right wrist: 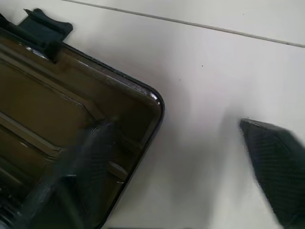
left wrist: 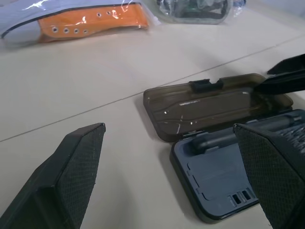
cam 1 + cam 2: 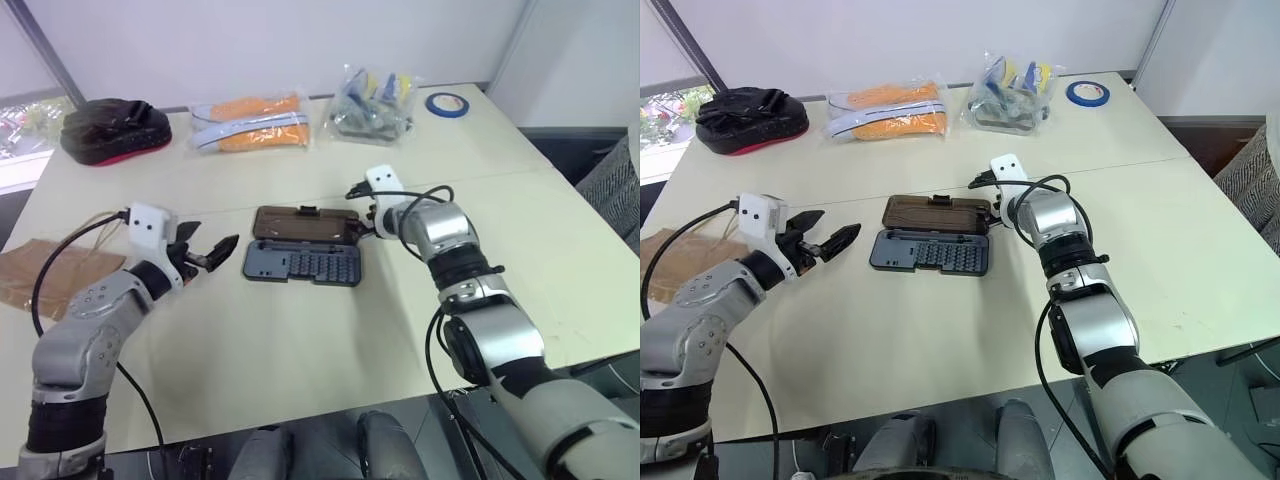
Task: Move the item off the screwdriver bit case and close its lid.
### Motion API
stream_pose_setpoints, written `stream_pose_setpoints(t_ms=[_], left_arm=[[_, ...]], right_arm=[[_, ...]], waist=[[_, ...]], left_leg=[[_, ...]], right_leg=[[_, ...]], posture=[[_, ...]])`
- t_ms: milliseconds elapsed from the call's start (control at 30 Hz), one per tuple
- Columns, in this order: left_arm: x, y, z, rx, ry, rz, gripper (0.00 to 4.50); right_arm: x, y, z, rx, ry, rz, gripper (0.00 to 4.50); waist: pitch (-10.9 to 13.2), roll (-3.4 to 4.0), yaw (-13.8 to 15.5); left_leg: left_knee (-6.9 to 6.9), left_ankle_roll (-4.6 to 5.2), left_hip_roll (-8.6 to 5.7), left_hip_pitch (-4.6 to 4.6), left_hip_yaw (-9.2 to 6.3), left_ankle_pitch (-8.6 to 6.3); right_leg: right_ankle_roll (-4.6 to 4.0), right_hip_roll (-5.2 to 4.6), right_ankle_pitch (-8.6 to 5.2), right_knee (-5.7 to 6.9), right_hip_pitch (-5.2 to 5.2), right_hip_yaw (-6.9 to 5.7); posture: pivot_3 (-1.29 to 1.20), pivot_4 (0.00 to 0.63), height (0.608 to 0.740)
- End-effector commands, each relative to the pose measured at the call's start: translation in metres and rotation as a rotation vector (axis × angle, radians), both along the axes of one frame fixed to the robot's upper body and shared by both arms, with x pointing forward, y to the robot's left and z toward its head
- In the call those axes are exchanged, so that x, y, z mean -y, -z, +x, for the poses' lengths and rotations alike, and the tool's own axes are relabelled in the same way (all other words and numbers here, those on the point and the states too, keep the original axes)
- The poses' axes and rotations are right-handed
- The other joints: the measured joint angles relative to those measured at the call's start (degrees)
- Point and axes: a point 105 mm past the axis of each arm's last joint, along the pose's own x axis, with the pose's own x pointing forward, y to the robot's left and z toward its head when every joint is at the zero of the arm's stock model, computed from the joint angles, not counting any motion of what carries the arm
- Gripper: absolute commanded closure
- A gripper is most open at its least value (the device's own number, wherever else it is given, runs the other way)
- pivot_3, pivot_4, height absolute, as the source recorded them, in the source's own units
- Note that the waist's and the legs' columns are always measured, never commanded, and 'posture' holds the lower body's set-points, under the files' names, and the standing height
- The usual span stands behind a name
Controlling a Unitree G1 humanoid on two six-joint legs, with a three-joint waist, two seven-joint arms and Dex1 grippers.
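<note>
The left gripper (image 3: 212, 252) is held spread just left of the open screwdriver bit case (image 3: 301, 265), apart from it. Behind lies the lid (image 3: 304, 224) flat, its right corner straddled by the spread right gripper (image 1: 183, 164). The kraft paper bag (image 3: 28, 272) is seen at the table's left edge.

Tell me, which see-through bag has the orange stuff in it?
The clear bag with orange strips, lying at the table's far edge beside the black-and-red pouch. The other clear bag, nearer the blue tape roll, holds dark, blue and yellow things instead.
</note>
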Motion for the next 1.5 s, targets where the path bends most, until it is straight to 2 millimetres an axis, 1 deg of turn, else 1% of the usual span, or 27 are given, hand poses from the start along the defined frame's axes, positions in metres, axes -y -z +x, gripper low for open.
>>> stream_pose_setpoints(t_ms=[33, 67, 133, 167, 367, 467, 667, 900, 1100, 1300, 1500], left_arm=[[-0.003, -0.016, -0.002, 0.074, -0.018, 0.015, 0.00], [-0.004, -0.016, -0.002, 0.076, -0.023, 0.017, 0.00], [-0.008, -0.017, -0.002, 0.081, -0.037, 0.019, 0.00], [-0.010, -0.018, -0.003, 0.084, -0.043, 0.022, 0.00], [-0.026, -0.027, 0.000, 0.119, -0.106, 0.033, 0.00], [-0.029, -0.029, 0.001, 0.129, -0.124, 0.035, 0.00], [-0.028, -0.029, 0.000, 0.130, -0.124, 0.034, 0.00], [-0.024, -0.026, -0.001, 0.123, -0.118, 0.027, 0.00], [-0.020, -0.025, 0.002, 0.118, -0.103, 0.025, 0.00], [-0.018, -0.025, 0.005, 0.116, -0.090, 0.022, 0.00], [-0.014, -0.025, 0.006, 0.116, -0.081, 0.017, 0.00]], right_arm=[[0.000, -0.001, 0.001, 0.003, -0.005, -0.019, 2.46], [-0.001, 0.000, 0.000, 0.000, -0.014, -0.024, 3.05], [-0.003, 0.001, -0.001, -0.004, -0.027, -0.031, 4.05], [-0.004, 0.001, -0.001, -0.006, -0.032, -0.033, 4.47], [-0.007, 0.003, -0.002, -0.011, -0.054, -0.061, 4.47], [-0.008, 0.003, -0.004, -0.014, -0.060, -0.064, 4.47], [-0.004, 0.001, -0.010, -0.027, -0.048, -0.057, 4.47], [0.005, -0.007, -0.037, -0.055, -0.023, -0.020, 4.47], [0.008, -0.007, -0.053, -0.087, 0.028, 0.012, 4.47], [0.006, -0.008, -0.057, -0.089, 0.036, 0.021, 4.47], [0.006, -0.006, -0.058, -0.071, -0.003, -0.020, 4.47]], waist=[[0.00, 0.00, 0.07], [0.00, 0.00, 0.12], [0.00, 0.00, 0.20], [-0.01, 0.01, 0.22], [-0.03, -0.02, 0.24], [-0.03, -0.02, 0.23], [-0.03, -0.02, 0.27], [-0.03, -0.01, 0.28], [-0.03, -0.01, 0.18], [-0.03, -0.01, 0.17], [-0.03, -0.01, 0.15]], left_leg=[[0.00, 0.00, 0.00, 0.00, 0.00, 0.00], [0.00, 0.00, 0.00, 0.00, -0.01, 0.00], [0.02, 0.00, -0.01, 0.00, -0.01, 0.00], [0.03, 0.00, -0.02, 0.00, -0.02, 0.00], [0.06, 0.00, -0.04, 0.02, -0.09, 0.00], [0.05, 0.00, -0.04, 0.02, -0.10, 0.00], [0.05, 0.00, -0.04, 0.00, -0.11, 0.00], [0.03, 0.00, -0.04, -0.01, -0.11, 0.00], [0.01, 0.00, -0.03, -0.01, -0.08, 0.00], [0.01, 0.00, -0.03, -0.01, -0.06, 0.00], [0.01, 0.00, -0.03, -0.01, -0.03, 0.00]], right_leg=[[0.00, 0.00, 0.00, 0.00, 0.00, 0.00], [0.00, 0.00, 0.00, 0.00, 0.00, 0.00], [0.00, -0.01, 0.00, 0.00, 0.02, 0.00], [0.00, -0.01, 0.00, 0.00, 0.04, -0.01], [0.00, -0.02, 0.00, -0.01, 0.11, -0.05], [0.00, -0.02, 0.00, -0.01, 0.10, -0.05], [0.00, -0.02, 0.00, -0.01, 0.10, -0.06], [0.00, -0.03, 0.00, -0.01, 0.07, -0.05], [0.00, -0.02, 0.00, 0.00, 0.03, -0.05], [0.00, -0.02, 0.00, -0.01, 0.02, -0.04], [0.00, -0.02, 0.00, -0.01, 0.01, -0.03]], posture=[[0.00, 0.150, 0.740], [0.00, 0.150, 0.740], [0.00, 0.150, 0.740], [0.00, 0.150, 0.740], [0.00, 0.150, 0.740], [0.00, 0.150, 0.740], [0.00, 0.150, 0.740], [0.00, 0.150, 0.740], [0.00, 0.150, 0.740], [0.00, 0.150, 0.740], [0.00, 0.150, 0.740]])
